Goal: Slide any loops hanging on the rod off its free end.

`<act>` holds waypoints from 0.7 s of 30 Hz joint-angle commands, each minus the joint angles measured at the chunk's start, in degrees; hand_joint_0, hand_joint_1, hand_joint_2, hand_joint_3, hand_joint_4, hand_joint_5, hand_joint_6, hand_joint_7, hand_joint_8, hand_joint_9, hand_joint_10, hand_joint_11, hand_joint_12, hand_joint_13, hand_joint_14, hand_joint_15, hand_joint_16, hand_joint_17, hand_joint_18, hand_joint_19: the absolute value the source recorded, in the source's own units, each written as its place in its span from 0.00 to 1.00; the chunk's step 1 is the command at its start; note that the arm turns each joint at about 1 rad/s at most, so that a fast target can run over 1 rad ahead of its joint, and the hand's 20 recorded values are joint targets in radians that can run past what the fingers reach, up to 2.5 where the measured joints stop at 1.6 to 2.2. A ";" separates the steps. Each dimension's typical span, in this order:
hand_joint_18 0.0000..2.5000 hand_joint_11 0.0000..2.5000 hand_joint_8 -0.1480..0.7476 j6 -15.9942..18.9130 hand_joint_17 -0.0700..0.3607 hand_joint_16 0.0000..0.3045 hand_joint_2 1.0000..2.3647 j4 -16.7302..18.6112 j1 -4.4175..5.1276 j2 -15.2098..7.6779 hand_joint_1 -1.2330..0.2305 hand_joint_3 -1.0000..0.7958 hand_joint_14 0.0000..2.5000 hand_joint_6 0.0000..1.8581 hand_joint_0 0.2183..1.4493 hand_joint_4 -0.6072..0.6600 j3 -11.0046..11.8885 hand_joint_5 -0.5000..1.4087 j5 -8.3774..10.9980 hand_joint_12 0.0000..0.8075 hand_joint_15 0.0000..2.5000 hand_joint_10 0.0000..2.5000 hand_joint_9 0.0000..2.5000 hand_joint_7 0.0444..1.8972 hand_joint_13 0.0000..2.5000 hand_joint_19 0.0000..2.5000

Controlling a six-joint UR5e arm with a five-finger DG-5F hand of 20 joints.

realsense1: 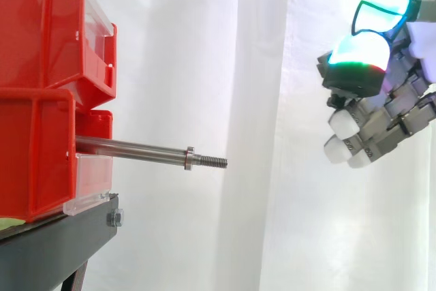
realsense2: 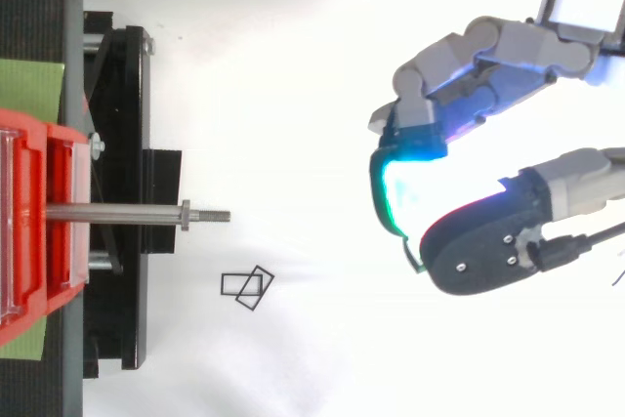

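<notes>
White cloth (realsense2: 312, 358): backdrop in the side view and the ground under the work in the top view.
Red bins (realsense1: 41, 100): two stacked at the left end of the stand, cut off by the left edge; what is inside them is hard to make out.
Black stand (realsense1: 61, 243): carries the bins; its lower part is cut off.
Hand (realsense2: 488, 56): well to the right of the rod's free end and higher than it, wrist cut off at the right edge. The fingers are loosely bent and apart from the thumb, with a thin black loop between them; the pads (realsense1: 368, 52) glow cyan and green.
Rod (realsense1: 129, 146): level, bare, sticking out rightward from the lower bin; its fixed end is hidden behind the bin wall.
Nut (realsense1: 189, 157): near the threaded tip.
Loops (realsense2: 246, 287): two more thin black ones, overlapping, lying on the cloth just off the stand's right edge, beside the rod's tip as seen from above.
</notes>
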 commanded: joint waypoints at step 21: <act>0.15 0.04 0.45 -1.30 0.34 0.11 0.00 17.96 0.14 3.73 0.48 0.31 0.00 0.48 0.35 0.55 -14.41 0.15 -0.69 0.26 0.00 0.00 0.33 0.63 0.22 0.02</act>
